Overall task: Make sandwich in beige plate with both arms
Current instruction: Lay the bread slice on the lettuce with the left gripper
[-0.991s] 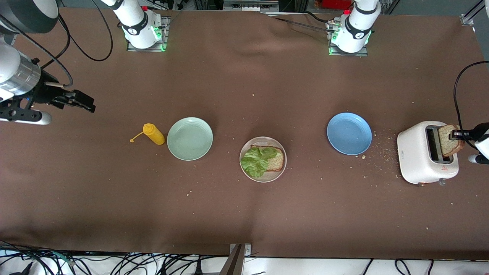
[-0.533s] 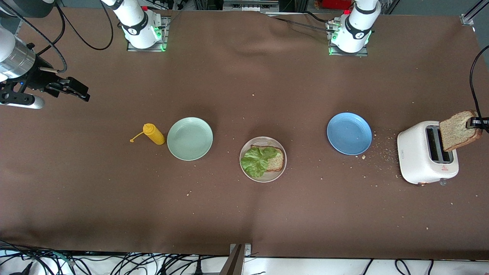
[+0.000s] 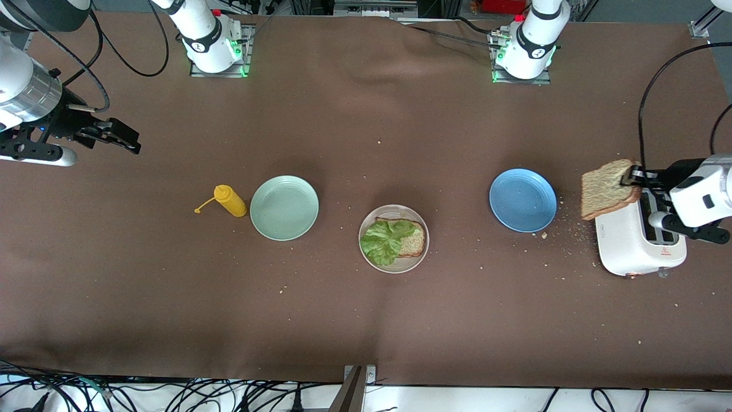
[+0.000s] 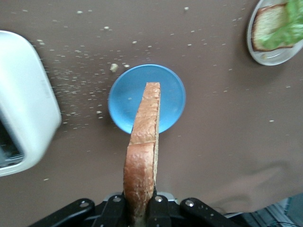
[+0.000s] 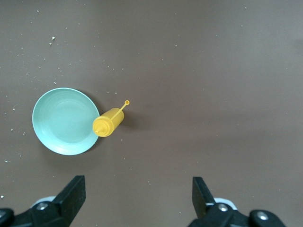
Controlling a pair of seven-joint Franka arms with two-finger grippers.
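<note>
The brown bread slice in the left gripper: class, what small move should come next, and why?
Probably carry the brown bread slice, clamped in the left gripper above the white toaster, across the round blue plate toward the round beige plate. There a bread slice under a crinkly green lettuce leaf lacks its top. The right gripper waits, open.
</note>
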